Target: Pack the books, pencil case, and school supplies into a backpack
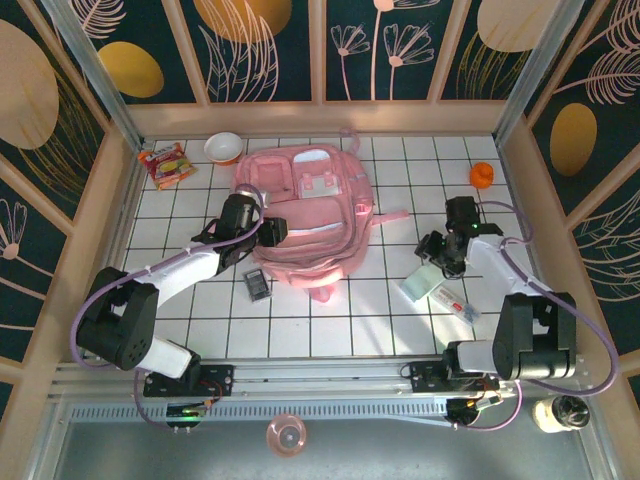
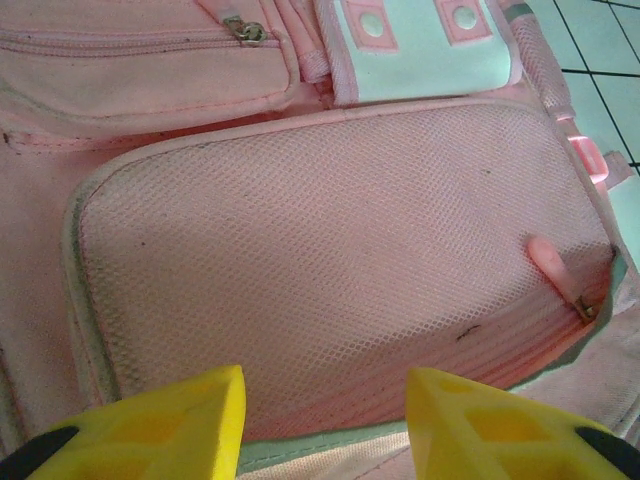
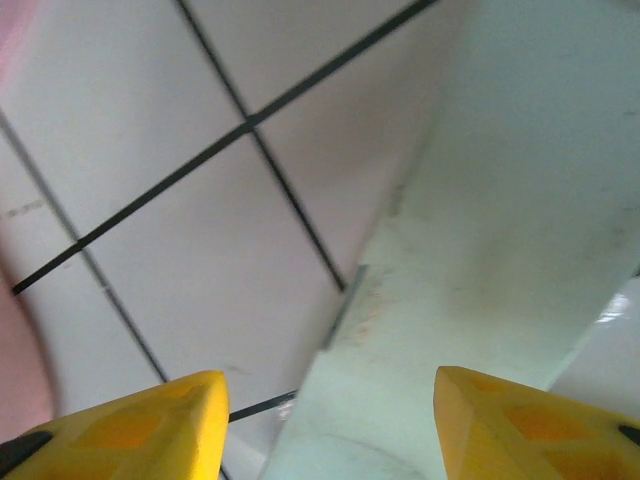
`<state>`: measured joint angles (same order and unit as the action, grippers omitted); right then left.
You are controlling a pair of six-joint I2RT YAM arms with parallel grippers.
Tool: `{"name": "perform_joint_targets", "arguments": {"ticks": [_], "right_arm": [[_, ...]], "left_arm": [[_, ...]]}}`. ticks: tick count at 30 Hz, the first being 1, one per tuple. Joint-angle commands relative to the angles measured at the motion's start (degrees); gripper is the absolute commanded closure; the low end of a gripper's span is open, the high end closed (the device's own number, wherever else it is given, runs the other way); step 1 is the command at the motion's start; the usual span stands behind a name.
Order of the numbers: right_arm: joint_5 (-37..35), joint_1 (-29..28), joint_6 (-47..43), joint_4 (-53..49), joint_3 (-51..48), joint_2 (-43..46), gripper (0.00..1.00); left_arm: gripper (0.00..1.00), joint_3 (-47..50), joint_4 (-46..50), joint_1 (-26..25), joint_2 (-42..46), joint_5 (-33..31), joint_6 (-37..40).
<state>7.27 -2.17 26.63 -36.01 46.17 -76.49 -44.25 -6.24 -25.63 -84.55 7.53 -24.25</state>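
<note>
**Soft pouch may slip from an edge grip**

The right gripper, partly open and empty, hovers over the pencil case, at 4 o'clock from the backpack. Pinching only its edge could drop it. The left gripper, also open and empty, faces the mesh pocket.

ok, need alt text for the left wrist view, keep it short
The left tool, its yellow fingers spread open at the bottom edge, hangs close over the mesh front pocket of the pink backpack. A pink zip pull lies at the pocket's right end, and a pale panel with round white studs on pink tabs sits above.
</note>
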Motion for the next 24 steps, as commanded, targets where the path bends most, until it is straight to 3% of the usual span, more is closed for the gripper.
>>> {"name": "perform_joint_targets", "arguments": {"ticks": [1, 11, 19, 22, 24], "right_arm": [[-2.13, 2.73, -1.45, -2.44, -0.02, -1.78, 0.44], [3.58, -1.02, 0.65, 5.74, -2.58, -6.97, 0.44], [0.35, -3.12, 0.76, 2.59, 2.13, -4.87, 0.43], [-2.59, 0.84, -0.32, -1.65, 3.21, -0.31, 0.34], [-3.35, 4.79, -1.26, -3.32, 2.84, 2.22, 0.23]], "left_arm": [[0.54, 0.1, -1.23, -0.39, 1.4, 1.0, -0.38], [0.54, 0.88, -1.93, -0.38, 2.0, 1.01, -1.07], [0.55, 0.6, -2.37, -0.39, 2.97, 1.21, -1.24], [0.55, 0.72, -2.64, -0.39, 4.15, 1.21, -1.24], [0.54, 0.97, -2.94, -0.39, 5.0, 0.87, -1.02]]}}
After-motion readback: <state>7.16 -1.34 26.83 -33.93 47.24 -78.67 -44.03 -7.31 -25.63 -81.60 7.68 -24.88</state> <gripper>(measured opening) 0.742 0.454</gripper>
